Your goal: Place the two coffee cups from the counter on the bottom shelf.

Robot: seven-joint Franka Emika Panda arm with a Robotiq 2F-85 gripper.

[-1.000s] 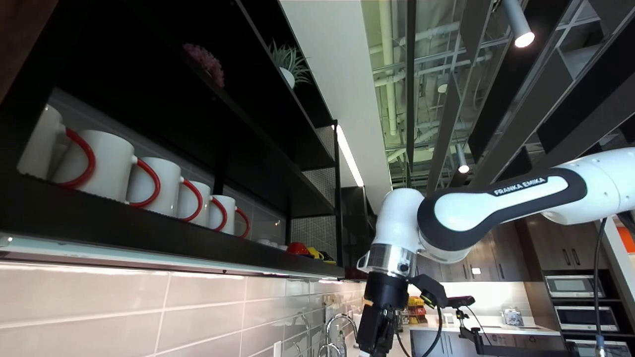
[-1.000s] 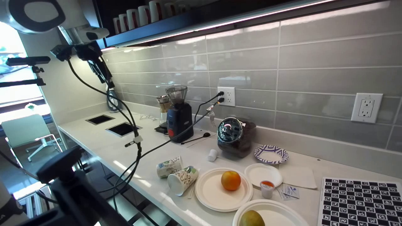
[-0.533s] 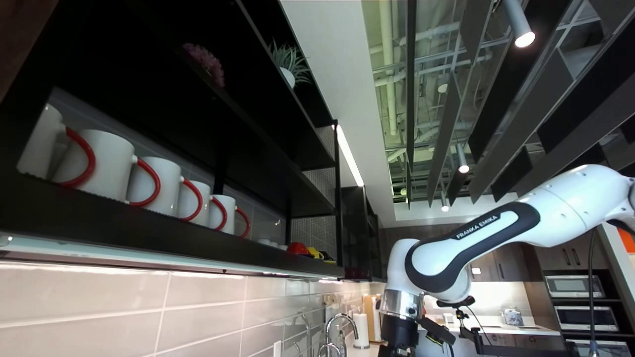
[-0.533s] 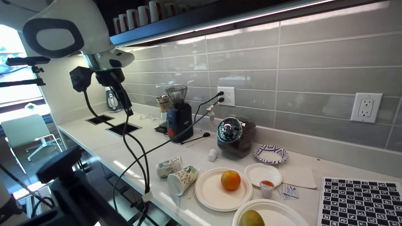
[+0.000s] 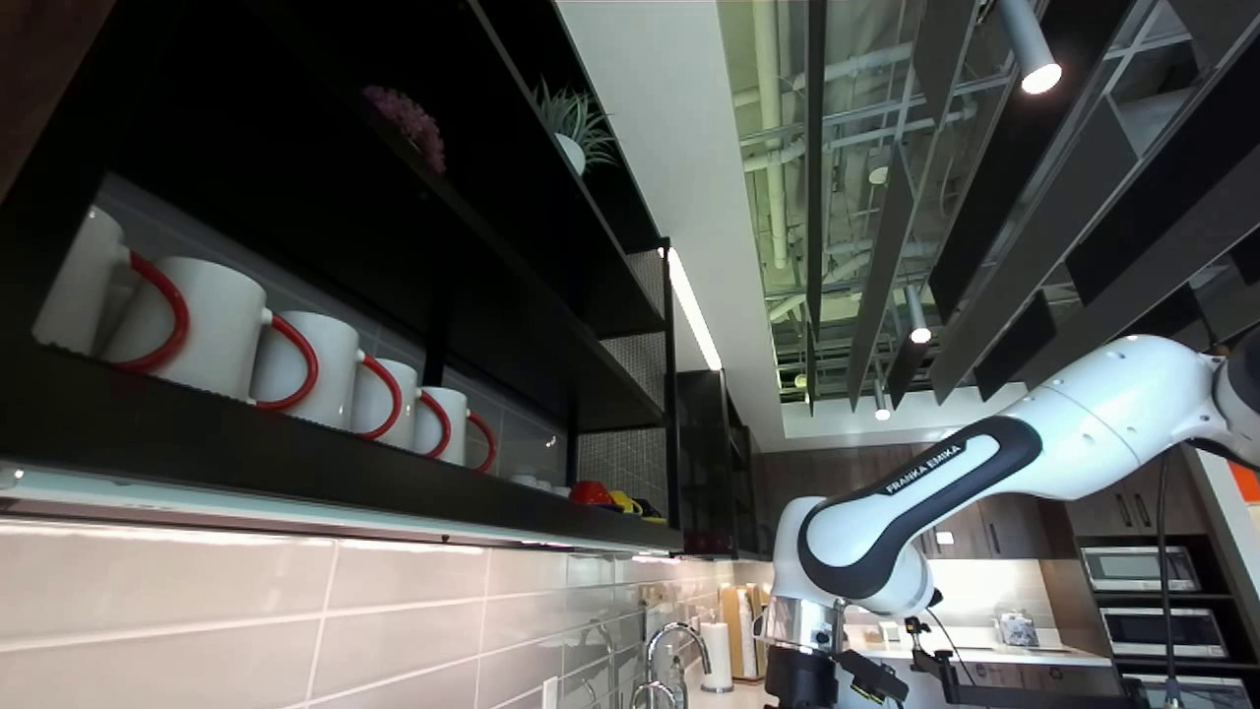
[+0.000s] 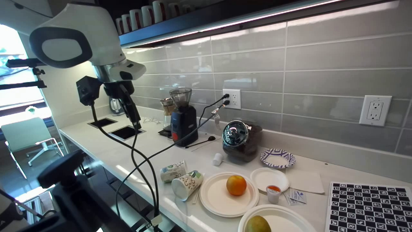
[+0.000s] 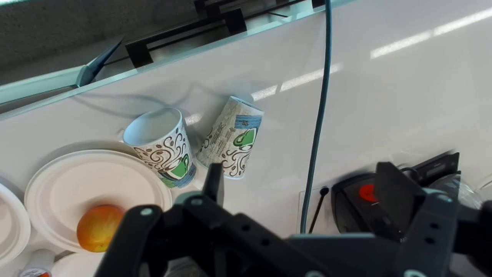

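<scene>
Pincer (image 7: 300, 173) spread wide, gripping nothing; best line now: come down squarely across the cup (image 7: 230, 142) lying nearer the grinder (image 6: 184, 121), then squeeze it gently

Rounded white robot arm (image 5: 1083, 433): black band (image 5: 923, 470) lettered FRANKA EMIKA, silver ring (image 5: 799, 621), black cables (image 6: 94, 114), black 2-fingered gripper (image 7: 301, 182).

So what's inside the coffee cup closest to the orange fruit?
The coffee cup shows only its pale inside near the mouth; its wall covers the bottom, so anything there can't be seen.
</scene>
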